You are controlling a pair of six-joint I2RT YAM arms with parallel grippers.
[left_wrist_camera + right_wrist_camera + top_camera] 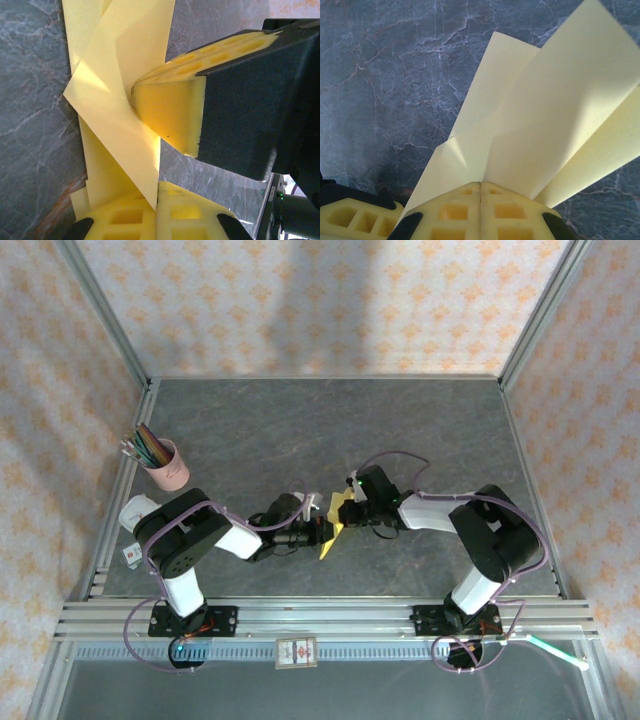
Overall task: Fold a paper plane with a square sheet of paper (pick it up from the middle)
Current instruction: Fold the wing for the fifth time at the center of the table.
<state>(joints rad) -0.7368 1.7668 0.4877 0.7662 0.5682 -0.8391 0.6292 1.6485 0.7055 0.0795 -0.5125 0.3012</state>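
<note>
The square sheet of paper (328, 540) is yellow, folded into overlapping pointed flaps, and held up off the table between both arms near the table's middle. My left gripper (321, 527) comes at it from the left. In the left wrist view its pads (125, 217) are shut on the lower tip of the paper (115, 75). My right gripper (351, 511) meets it from the right, and its pad (170, 107) presses the fold. In the right wrist view that gripper (481, 184) is shut on the paper (560, 115), whose flaps fan out upward.
A pink cup of coloured pencils (165, 462) stands at the left on the dark marble tabletop (300, 430). A white object (135, 510) lies beside the left arm. An aluminium rail (320, 615) runs along the near edge, and frame posts rise at the corners.
</note>
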